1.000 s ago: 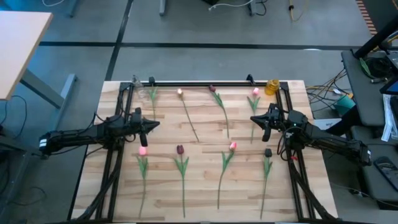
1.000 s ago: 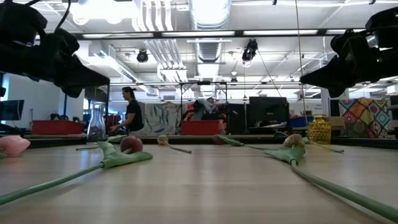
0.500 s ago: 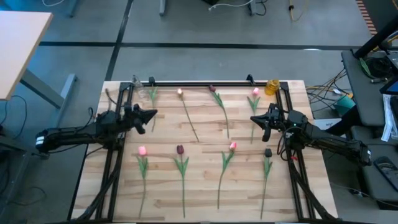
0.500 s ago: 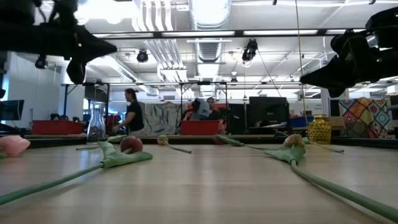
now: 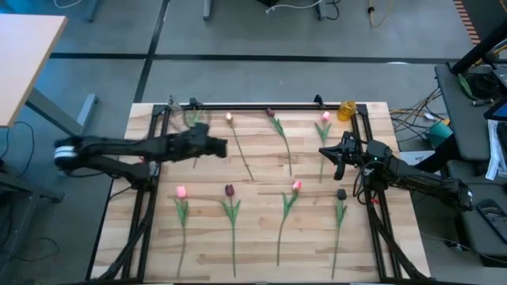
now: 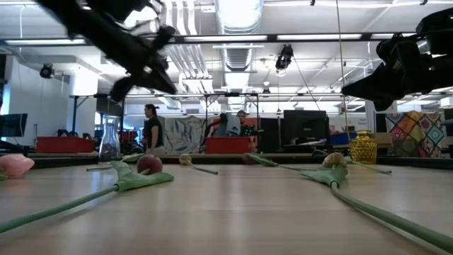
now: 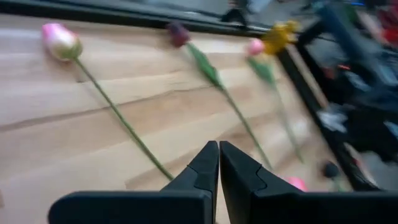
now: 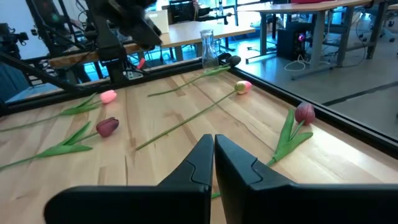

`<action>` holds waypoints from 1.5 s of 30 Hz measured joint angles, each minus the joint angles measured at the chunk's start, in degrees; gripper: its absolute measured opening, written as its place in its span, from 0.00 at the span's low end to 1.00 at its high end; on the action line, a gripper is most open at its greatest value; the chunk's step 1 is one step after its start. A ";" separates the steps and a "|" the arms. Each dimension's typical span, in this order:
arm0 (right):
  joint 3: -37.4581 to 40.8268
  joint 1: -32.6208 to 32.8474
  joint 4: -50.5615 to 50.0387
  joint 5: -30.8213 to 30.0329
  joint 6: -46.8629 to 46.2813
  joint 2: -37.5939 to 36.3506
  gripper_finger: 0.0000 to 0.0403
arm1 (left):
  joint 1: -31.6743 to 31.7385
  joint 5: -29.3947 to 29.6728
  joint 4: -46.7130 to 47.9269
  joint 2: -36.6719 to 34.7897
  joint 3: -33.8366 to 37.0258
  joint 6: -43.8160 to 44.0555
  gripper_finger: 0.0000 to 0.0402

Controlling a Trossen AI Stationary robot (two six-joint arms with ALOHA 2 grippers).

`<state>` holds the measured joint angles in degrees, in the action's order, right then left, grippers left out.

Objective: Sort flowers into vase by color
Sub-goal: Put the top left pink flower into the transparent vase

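Observation:
Several tulips lie flat on the wooden table in two rows. The far row holds a pale pink one [image 5: 229, 117], a maroon one [image 5: 271, 113] and a pink one [image 5: 325, 117]. The near row has pink heads [image 5: 181, 191] [image 5: 297, 185] and a maroon head [image 5: 229, 190]. A clear vase [image 5: 179, 118] stands at the far left corner, a yellow vase [image 5: 346, 110] at the far right. My left gripper [image 5: 225, 146] [image 7: 219, 155] hovers shut above the table beside the pale pink tulip's stem [image 7: 118, 112]. My right gripper [image 5: 322, 150] [image 8: 213, 147] is shut at the right side, holding nothing.
A black frame [image 5: 253, 105] runs along the table's far edge and down both sides. The near right tulip has a black head. Bare wood shows between the two flower rows. People sit in the room beyond the table [image 6: 151, 127].
My left gripper has swung out from the table's left side toward the middle, rising somewhat and rolling about its own axis, and now hangs over the far row's stems. It stayed shut. No flower moved.

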<state>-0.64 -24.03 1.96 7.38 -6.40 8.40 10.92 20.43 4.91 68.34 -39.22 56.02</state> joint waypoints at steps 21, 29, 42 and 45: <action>-0.01 0.00 0.00 0.02 -0.01 0.00 0.02 | 19.54 -7.88 27.58 39.39 -34.79 5.83 0.06; -0.01 0.00 0.00 0.02 0.00 0.00 0.02 | 23.99 -10.34 29.77 44.68 -41.17 5.60 0.29; -0.02 0.00 0.00 0.01 0.00 0.02 0.02 | 25.35 -11.35 32.71 48.85 -44.42 9.20 0.36; -0.01 0.00 0.00 0.02 -0.02 0.00 0.02 | 25.35 -11.42 33.27 48.81 -44.24 10.67 0.36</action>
<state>-0.66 -24.03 1.96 7.40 -6.42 8.40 36.27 9.02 38.18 117.15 -83.46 66.68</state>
